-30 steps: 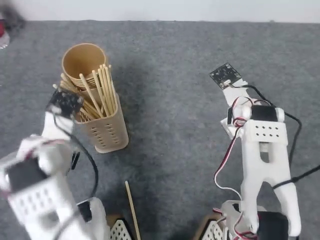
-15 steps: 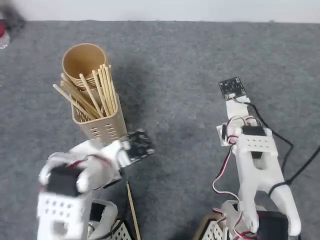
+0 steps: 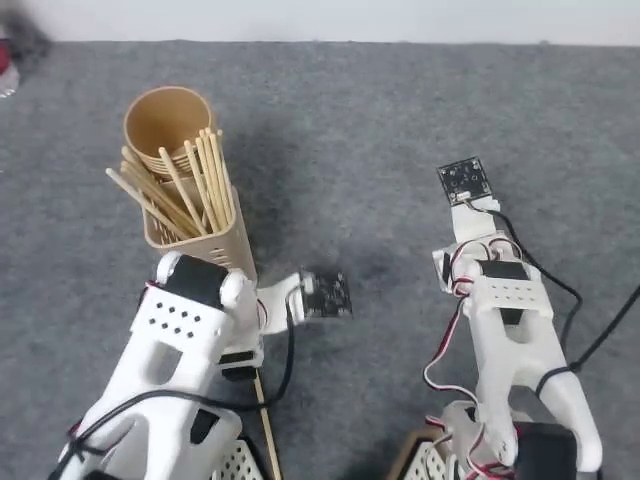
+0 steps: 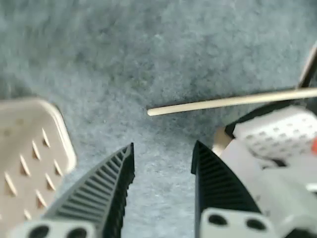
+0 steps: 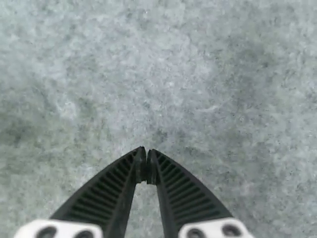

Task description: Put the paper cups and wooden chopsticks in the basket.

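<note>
Grey carpet-like tabletop (image 3: pixel 400 120) under both arms. Tan perforated basket (image 3: pixel 215 255) standing far left, already loaded: stacked paper cups (image 3: pixel 165 120) at its far end, bundle of wooden chopsticks (image 3: pixel 190 190) leaning out just near of them. One loose chopstick (image 3: pixel 266 425) flat on tabletop at near edge, between the two arm bases, just near of basket, far end meeting left arm (image 3: pixel 190 320) in high view; long axis near-far, slightly tilted. Open left gripper (image 4: pixel 163 148), jaws spread partway, nothing between, low over tabletop beside basket (image 4: pixel 29 144). Same loose chopstick (image 4: pixel 228 102) in left wrist view just beyond the fingertips, apart from them, free end roughly in line with the gap. Long axis there along the line from one jaw to the other, not across it. Judged: closing as posed would run along the stick, so wrist roll probably needed, plus short advance. Closed right gripper (image 5: pixel 146 153), tips touching, empty, over bare tabletop; right arm (image 3: pixel 510 300) well right of stick and basket. Left arm clearly nearer, so pick judged to fall to left. Task nearly done by look of it: cups and most sticks in, this one stick not yet. Risk: thin stick flat on nap, easy to skid or get pinched at the end only.
</note>
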Motion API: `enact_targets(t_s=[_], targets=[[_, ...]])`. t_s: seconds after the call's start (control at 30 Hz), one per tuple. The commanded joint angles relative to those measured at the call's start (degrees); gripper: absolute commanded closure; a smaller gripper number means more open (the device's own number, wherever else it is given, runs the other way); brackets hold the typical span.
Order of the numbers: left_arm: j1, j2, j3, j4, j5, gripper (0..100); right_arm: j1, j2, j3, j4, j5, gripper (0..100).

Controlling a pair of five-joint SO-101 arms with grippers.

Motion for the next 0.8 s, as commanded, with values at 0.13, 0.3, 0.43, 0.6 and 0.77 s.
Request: enact_targets(t_s=[0.13,0.3,0.43,0.6,0.77], targets=[[1.9,0.9,5.4,1.5,-26.6,81,0.8,-0.2,-0.3,-0.8,-0.4,97.9],[4.0,0.9,5.9,-1.1,-32.0,81,0.8,-0.2,-0.3,-1.2,-0.4,97.9],[8.2,0.9,7.4,-5.6,-32.1,81,0.8,-0.2,1.1,-5.2,-0.3,97.9],[13.9,0.7,19.4,-17.5,-32.1,81,0.8,-0.2,2.0,-6.9,-0.3,97.9],[14.0,0.4,24.5,-24.7,-32.0,81,0.8,-0.2,2.0,-6.9,-0.3,97.9]])
